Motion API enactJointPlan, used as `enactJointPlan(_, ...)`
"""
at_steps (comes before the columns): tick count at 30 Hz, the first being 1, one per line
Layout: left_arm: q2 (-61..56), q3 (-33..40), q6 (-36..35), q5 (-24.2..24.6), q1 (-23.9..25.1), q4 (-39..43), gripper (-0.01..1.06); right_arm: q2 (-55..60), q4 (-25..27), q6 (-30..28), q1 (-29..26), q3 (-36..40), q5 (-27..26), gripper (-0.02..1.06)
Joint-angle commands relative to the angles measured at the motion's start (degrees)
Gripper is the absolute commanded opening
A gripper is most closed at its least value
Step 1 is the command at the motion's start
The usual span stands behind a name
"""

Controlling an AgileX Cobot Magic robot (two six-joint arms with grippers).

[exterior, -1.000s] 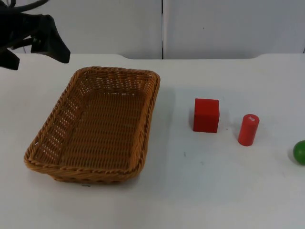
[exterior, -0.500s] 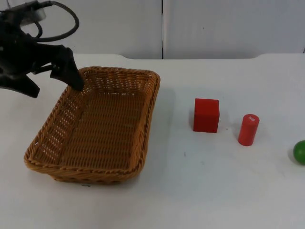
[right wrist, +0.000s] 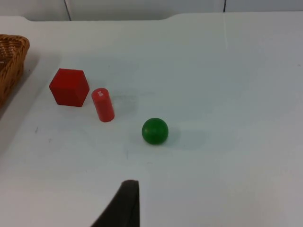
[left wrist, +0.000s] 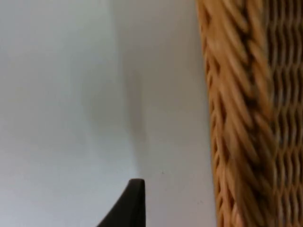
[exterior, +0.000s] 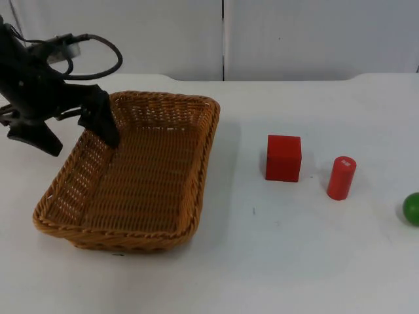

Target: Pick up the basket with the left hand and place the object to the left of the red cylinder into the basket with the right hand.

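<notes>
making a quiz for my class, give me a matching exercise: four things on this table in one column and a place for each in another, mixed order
1. brown woven wicker basket
2. red cube
3. red cylinder
4. green ball

a. between the cube and the ball
b. at the table's far right
c. under the left end effector
d. between the basket and the cylinder

Pairs: 1-c, 2-d, 3-a, 4-b

basket (exterior: 131,173) on table (exterior: 275,261), left side. cube (exterior: 283,157) right of basket, apart from it. cylinder (exterior: 341,177) upright just right of cube. ball (exterior: 412,209) further right, nearer front. left gripper (exterior: 75,131) straddles basket's left rim.
</notes>
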Motion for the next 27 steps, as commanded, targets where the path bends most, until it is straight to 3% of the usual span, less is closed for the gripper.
enactJointPlan(1,1.3,-1.3,-1.2,1.4,0.1,1.0,1.05,-0.2,-0.2,0.0,-0.3,0.1,-0.2,1.05)
enactJointPlan(23,6.5,-2.6,-3.4,0.8,-0.1,3.7,1.04,-0.2,-0.4,0.0,-0.3,0.1,-0.2,1.05)
enactJointPlan(27,6.5,-2.6,-3.4,0.8,-0.1,3.7,0.95,-0.2,-0.4,0.0,-0.3,0.1,-0.2,1.05)
